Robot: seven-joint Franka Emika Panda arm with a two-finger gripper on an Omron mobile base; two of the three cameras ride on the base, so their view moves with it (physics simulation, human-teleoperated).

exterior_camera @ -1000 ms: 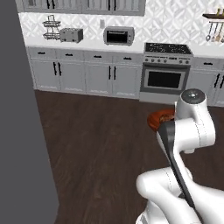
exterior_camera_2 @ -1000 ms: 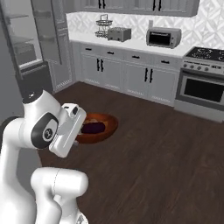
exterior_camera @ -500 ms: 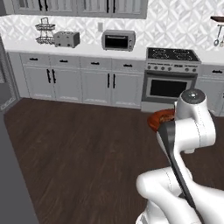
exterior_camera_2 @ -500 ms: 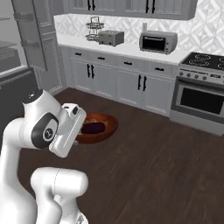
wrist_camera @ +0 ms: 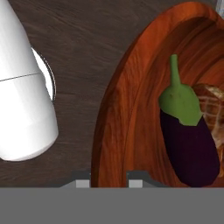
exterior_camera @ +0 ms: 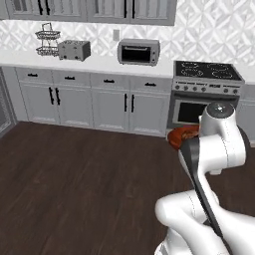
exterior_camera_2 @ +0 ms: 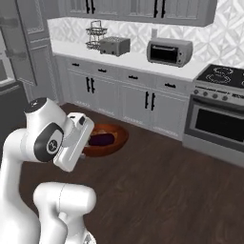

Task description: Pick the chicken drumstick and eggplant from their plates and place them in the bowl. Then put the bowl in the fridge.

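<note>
The whole kitchen has grown larger in both base views since the earlier frames, which is the base turning and driving, not the things moving: the dark panel that filled the left edge of the left base view is gone, and the cabinets [exterior_camera: 94, 102] and stove [exterior_camera: 206, 94] now span the upper frame. In the right base view the fridge [exterior_camera_2: 21, 43] with its open door sits at upper left, so the robot seems to be coming round toward it. The arm [exterior_camera_2: 47, 138] keeps the same pose as before. The bowl [exterior_camera_2: 107, 139] hangs above the dark floor [exterior_camera: 74, 184] at centre left of the right base view, and shows at centre right of the left base view. The jaws [wrist_camera: 109, 181], at the bottom of the hand view, are closed on its rim. The eggplant [wrist_camera: 188, 135] lies inside at right, the drumstick [wrist_camera: 214, 109] just beyond it at the right edge. Loading looks finished; the carry to the fridge remains.
</note>
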